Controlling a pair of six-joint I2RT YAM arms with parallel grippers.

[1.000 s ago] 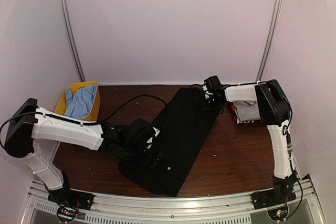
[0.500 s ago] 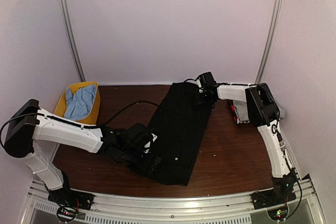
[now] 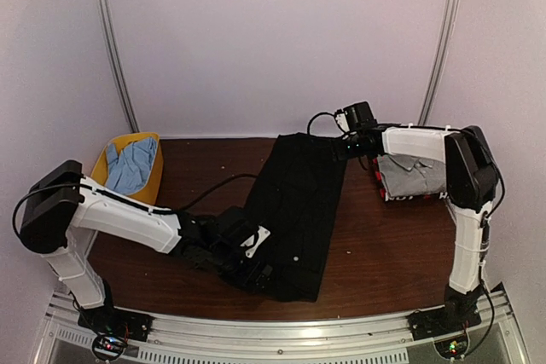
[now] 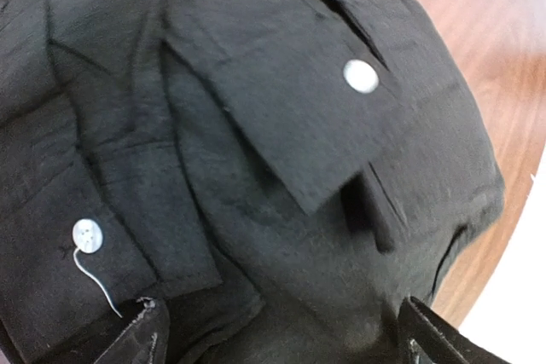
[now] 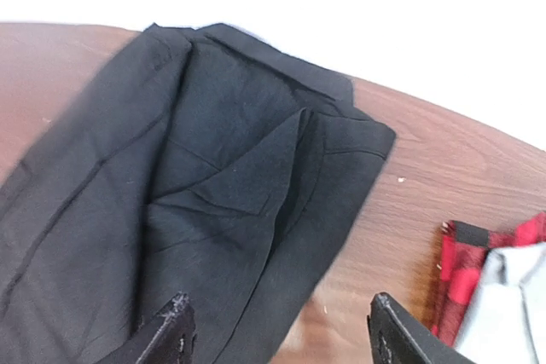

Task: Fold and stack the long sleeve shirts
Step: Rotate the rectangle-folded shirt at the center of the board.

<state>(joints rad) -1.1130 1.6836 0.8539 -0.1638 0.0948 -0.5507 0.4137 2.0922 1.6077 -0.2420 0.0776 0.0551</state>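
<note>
The black shirt (image 3: 297,210) lies in a long folded strip down the middle of the table, collar end far. In the left wrist view its cuffs (image 4: 281,100) with white buttons lie on top. My left gripper (image 3: 259,274) is open over the shirt's near end, with cloth under its spread fingers (image 4: 136,338). My right gripper (image 3: 341,149) is open just above the shirt's far right corner (image 5: 256,176), holding nothing. The grey shirt (image 3: 414,172) lies folded at the right and also shows in the right wrist view (image 5: 516,296).
A red plaid cloth (image 3: 380,185) lies under the grey shirt. A yellow basket (image 3: 104,168) with blue cloth (image 3: 132,165) stands at the back left. A black cable (image 3: 213,185) runs across the table's left half. Metal rail along the near edge.
The black shirt has been pulled straighter. My right gripper has risen above the far end. My left gripper has shifted toward the near end.
</note>
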